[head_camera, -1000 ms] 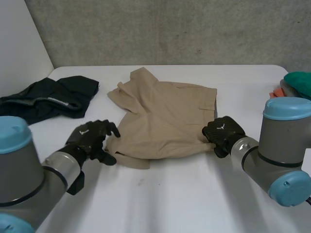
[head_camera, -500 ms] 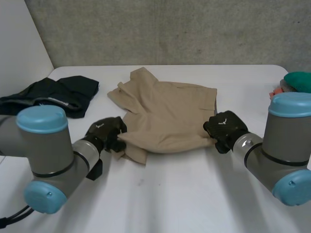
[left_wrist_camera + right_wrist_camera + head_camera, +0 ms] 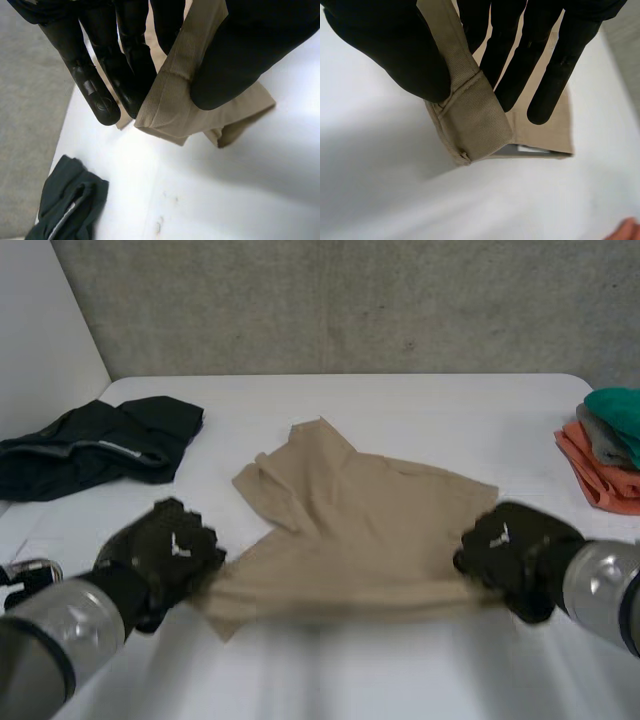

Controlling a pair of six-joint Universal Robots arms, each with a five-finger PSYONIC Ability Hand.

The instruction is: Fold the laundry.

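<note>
Directions are read on a clock face laid on the white table, with 12 o'clock pointing away from me toward the wall. Nearest to me, at 8 o'clock, my left hand is closed in a pinch on the near left corner of the tan twill garment. In the left wrist view the thumb presses the stitched hem against the straight fingers. At 4 o'clock, my right hand grips the near right corner of the same garment. In the right wrist view the thumb clamps the folded hem against the fingers. The near edge of the garment runs stretched between the two hands, and both pinched corners stand clear of the table surface. The rest of the garment lies on the table at the centre and extends toward 12 o'clock, with one pointed part reaching farthest from me. Farther out, at 10 o'clock, a crumpled black garment lies well apart from the tan one; it also shows beyond my left fingertips. At 2 o'clock, at the table's edge, sits a stack of folded green, grey and orange clothes. At 12 o'clock, beyond the table, stands a grey concrete wall.
</note>
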